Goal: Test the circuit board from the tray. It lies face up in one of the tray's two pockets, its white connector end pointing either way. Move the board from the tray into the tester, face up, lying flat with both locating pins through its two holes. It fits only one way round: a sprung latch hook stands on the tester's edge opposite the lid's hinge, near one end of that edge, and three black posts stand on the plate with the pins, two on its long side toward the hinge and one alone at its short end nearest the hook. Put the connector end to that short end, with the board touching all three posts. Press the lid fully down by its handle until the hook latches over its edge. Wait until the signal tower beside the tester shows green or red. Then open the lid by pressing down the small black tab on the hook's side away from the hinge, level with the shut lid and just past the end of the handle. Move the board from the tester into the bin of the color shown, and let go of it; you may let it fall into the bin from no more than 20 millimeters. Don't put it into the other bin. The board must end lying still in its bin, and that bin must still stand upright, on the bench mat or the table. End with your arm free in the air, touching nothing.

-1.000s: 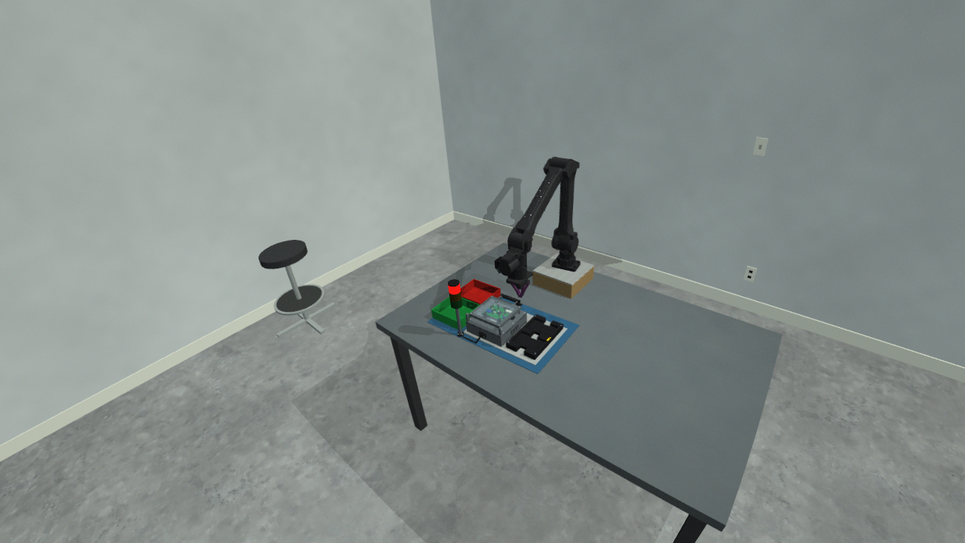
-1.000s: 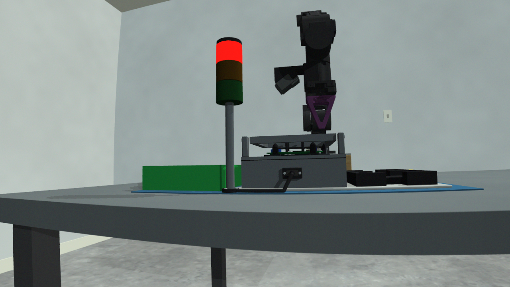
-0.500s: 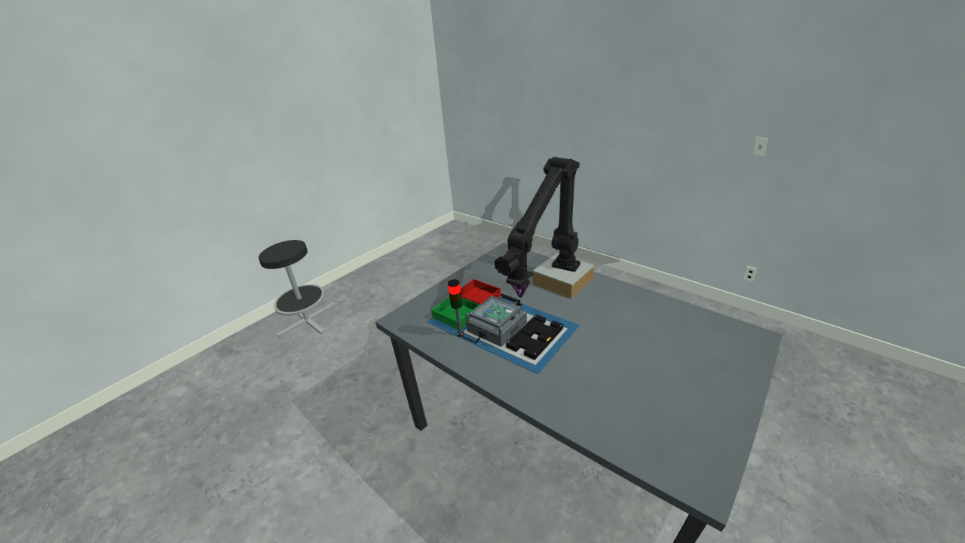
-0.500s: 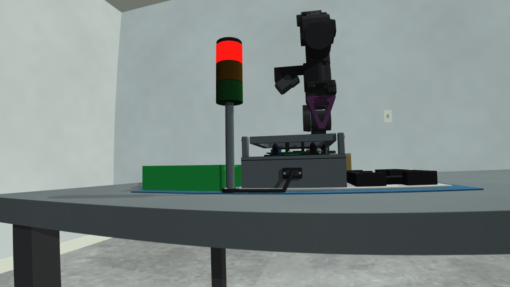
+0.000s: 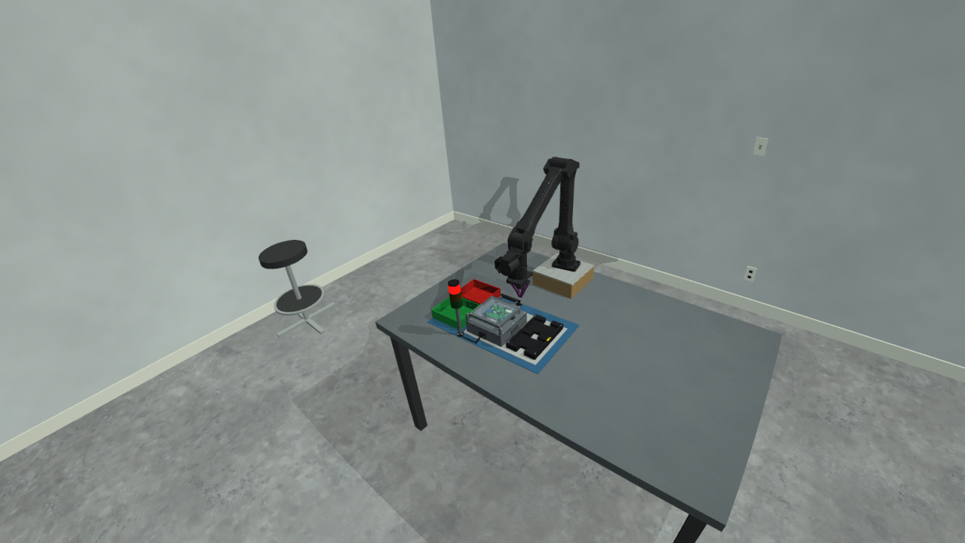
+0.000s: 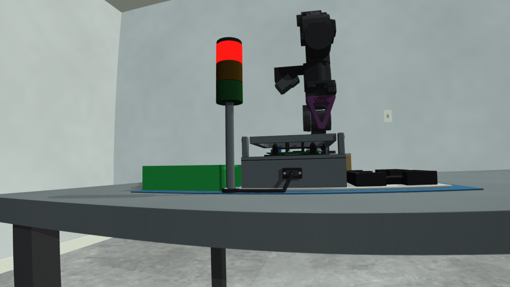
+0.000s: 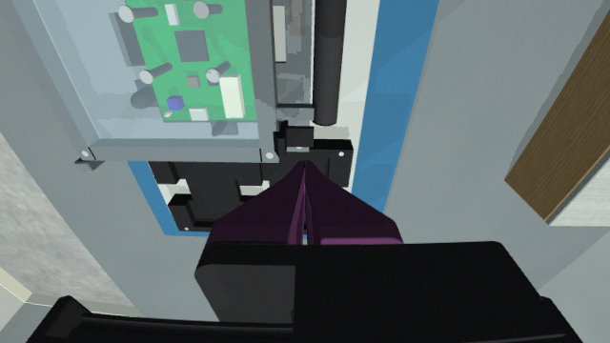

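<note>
The green circuit board [image 7: 195, 57] [image 5: 499, 310] lies in the grey tester [image 6: 292, 171] [image 5: 493, 327] under the clear lid [image 7: 176, 148] [image 6: 289, 139], which is down. Its white connector end points toward the tray. The signal tower [image 6: 229, 51] [image 5: 454, 289] shows red. My gripper [image 7: 305, 170] [image 6: 319, 130] [image 5: 516, 293] is shut and empty. Its tips hang just above the small black tab [image 7: 299, 138] at the end of the black handle [image 7: 329, 62]. I cannot tell whether they touch it.
The red bin [image 5: 480, 290] and green bin [image 5: 445, 310] [image 6: 178, 177] stand left of the tester. The black tray [image 7: 210, 200] [image 5: 536, 335] [image 6: 392, 177] lies on the blue mat [image 7: 396, 71] [image 5: 565, 335]. The arm's wooden base block [image 5: 563, 277] [image 7: 567, 143] is behind.
</note>
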